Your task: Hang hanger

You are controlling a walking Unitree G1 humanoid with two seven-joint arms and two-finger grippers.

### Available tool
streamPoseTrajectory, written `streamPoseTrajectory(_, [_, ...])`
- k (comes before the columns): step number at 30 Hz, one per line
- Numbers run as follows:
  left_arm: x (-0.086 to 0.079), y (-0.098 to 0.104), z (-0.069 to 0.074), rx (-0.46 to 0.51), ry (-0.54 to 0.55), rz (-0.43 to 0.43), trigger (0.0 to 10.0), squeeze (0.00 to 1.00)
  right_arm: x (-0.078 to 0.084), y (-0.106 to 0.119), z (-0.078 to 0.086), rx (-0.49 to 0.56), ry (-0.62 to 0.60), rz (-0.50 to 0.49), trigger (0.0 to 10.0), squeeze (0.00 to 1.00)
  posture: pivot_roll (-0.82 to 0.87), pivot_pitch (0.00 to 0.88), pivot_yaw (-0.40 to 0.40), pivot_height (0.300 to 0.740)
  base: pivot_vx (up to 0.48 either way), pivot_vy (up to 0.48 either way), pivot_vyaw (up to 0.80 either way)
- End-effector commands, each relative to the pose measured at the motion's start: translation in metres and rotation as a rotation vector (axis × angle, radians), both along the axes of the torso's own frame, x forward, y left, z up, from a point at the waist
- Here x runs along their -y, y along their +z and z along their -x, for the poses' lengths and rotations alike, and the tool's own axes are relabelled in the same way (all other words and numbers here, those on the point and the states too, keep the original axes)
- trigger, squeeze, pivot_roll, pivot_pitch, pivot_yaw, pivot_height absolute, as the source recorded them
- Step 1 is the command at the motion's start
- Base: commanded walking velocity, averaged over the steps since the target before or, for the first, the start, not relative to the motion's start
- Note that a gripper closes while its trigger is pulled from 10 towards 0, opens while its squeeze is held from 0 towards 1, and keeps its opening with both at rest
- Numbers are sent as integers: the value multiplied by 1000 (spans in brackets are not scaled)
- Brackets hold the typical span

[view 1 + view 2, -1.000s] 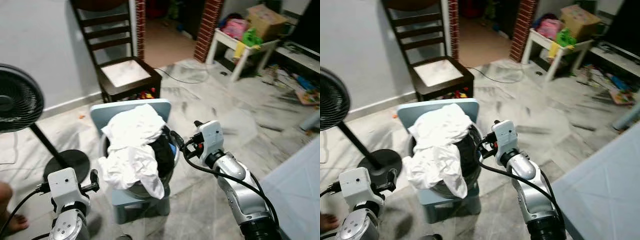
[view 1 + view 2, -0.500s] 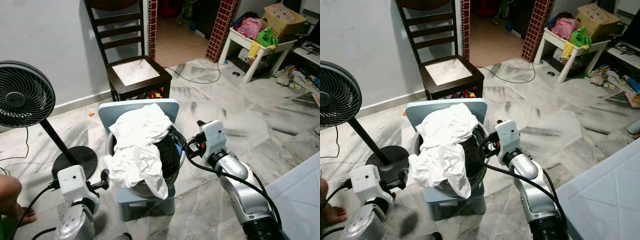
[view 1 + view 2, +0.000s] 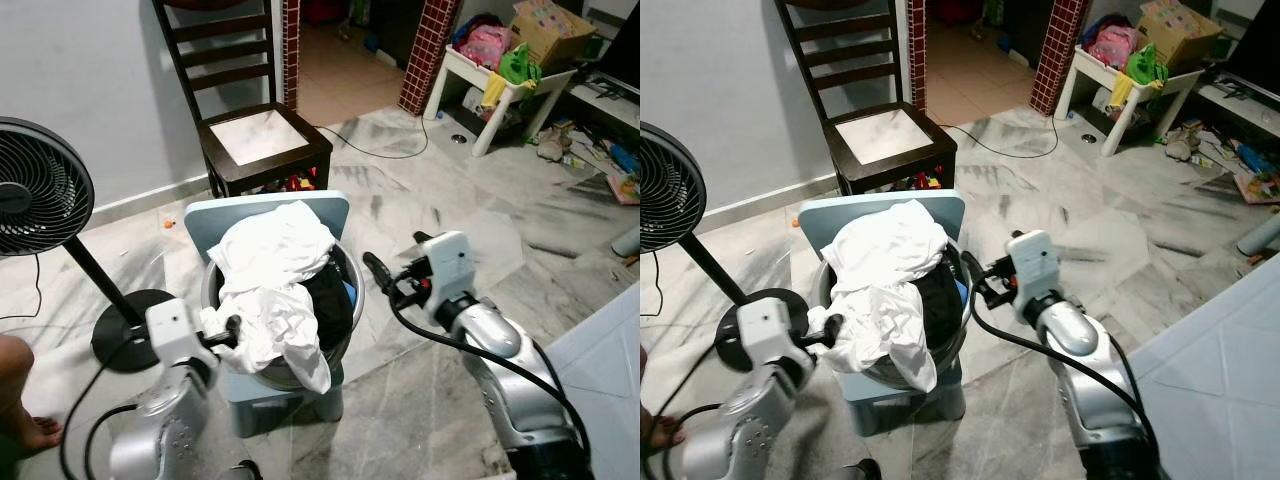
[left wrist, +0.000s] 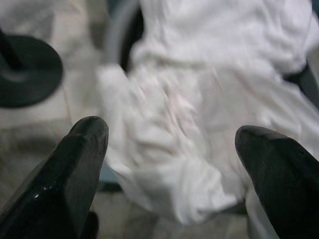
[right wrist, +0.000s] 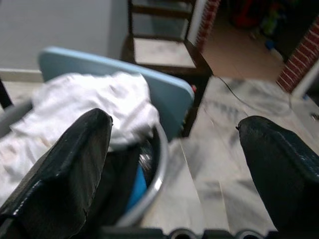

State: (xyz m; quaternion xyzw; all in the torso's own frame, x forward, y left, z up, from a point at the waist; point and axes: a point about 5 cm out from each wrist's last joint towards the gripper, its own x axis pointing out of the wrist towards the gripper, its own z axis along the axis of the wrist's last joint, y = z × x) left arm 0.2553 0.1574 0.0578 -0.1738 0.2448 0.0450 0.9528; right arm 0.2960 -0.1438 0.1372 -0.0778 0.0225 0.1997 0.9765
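A grey laundry basket (image 3: 352, 296) stands on a small light-blue chair (image 3: 262, 210). A white cloth (image 3: 275, 250) is heaped on it and hangs over its front rim, with dark clothes (image 3: 325, 300) underneath. My left gripper (image 3: 235, 325) is open at the cloth's hanging left edge; in the left wrist view the blurred white cloth (image 4: 179, 134) lies just ahead between its fingers (image 4: 84, 144). My right gripper (image 3: 378, 275) is open beside the basket's right rim, holding nothing; the right wrist view looks past its fingers (image 5: 89, 144) over the basket (image 5: 149, 184).
A dark wooden chair (image 3: 262, 140) stands behind the basket against the wall. A standing fan (image 3: 35, 200) and its round base (image 3: 125, 325) are on the left, with a person's foot (image 3: 25, 430) near them. A cluttered white table (image 3: 500, 90) is far right.
My left arm has lowered and reached forward, bringing its gripper to the white cloth at the basket's left side. The right gripper stays by the right rim. The camera has shifted slightly.
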Motion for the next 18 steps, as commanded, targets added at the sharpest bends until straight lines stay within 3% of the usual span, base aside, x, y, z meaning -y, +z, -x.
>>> streamPoseTrajectory(1, [6, -5, 1, -31, -19, 0, 10000, 0, 5, 2, 4, -4, -10, 5, 10000, 0, -51, 229, -75, 740, 0, 0, 0])
streamPoseTrajectory(8, [14, -17, 4, -104, 51, 28, 10000, 0, 2, -4, 14, -48, -1, 10, 10000, 0, -51, 274, -73, 740, 0, 0, 0])
streamPoseTrajectory(18, [14, -18, 8, -121, 124, -24, 10000, 0, 6, -4, 12, -62, -9, 20, 10000, 0, -45, 281, -70, 740, 0, 0, 0])
